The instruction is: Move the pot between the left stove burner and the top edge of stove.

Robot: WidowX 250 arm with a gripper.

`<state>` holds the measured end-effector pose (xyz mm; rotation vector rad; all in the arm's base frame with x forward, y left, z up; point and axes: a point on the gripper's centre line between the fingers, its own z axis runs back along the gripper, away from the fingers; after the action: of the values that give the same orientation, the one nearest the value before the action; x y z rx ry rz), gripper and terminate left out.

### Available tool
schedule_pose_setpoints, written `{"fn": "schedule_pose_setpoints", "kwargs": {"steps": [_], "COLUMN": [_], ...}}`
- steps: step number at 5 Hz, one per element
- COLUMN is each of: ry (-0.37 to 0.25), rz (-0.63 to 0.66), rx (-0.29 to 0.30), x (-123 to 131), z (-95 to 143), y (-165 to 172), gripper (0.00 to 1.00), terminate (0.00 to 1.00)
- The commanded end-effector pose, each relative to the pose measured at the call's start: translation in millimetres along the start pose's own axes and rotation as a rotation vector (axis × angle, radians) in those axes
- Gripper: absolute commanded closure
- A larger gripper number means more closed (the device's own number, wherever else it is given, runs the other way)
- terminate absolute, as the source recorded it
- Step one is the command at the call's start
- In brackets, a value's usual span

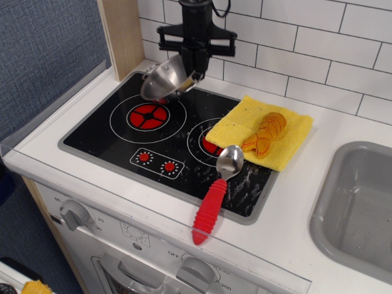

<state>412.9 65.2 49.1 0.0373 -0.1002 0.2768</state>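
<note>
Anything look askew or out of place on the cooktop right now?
Yes. The pot hangs tilted from the end effector, gripped by its rim, above the stove's back edge. A yellow cloth holding an orange toy covers part of the right burner.

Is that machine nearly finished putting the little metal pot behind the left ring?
Nearly. Done: the pot is picked up, gripped at its rim by the pincer. In hand: it hangs tilted, in the air, over the back of the left stove burner, near the stove top edge. Left: lower it onto the strip behind the burner and let go.
</note>
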Motion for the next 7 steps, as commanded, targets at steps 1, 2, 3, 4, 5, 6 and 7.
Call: {"fn": "schedule_pose_setpoints", "kwargs": {"steps": [1, 2, 3, 4, 5, 6, 7], "ry": [-0.012, -0.028, -0.043, -0.051, -0.038, -0.034, -0.034], "rz": [-0.007, -0.012, -0.072, -0.126, -0.196, -0.251, -0.251], "rx": [-0.024, -0.058, -0.078, -0.080, -0.042, -0.039, -0.039], "x": [0, -1, -1, -8, -17, -29, -29], "z": [9, 22, 40, 52, 58, 63, 63], "y": [-2, -2, -7, -14, -22, -31, -31], "gripper": [0.00, 0.00, 0.00, 0.00, 0.00, 0.00, 0.00], "terminate": [0.00, 0.00, 0.00, 0.00, 0.00, 0.00, 0.00]}}
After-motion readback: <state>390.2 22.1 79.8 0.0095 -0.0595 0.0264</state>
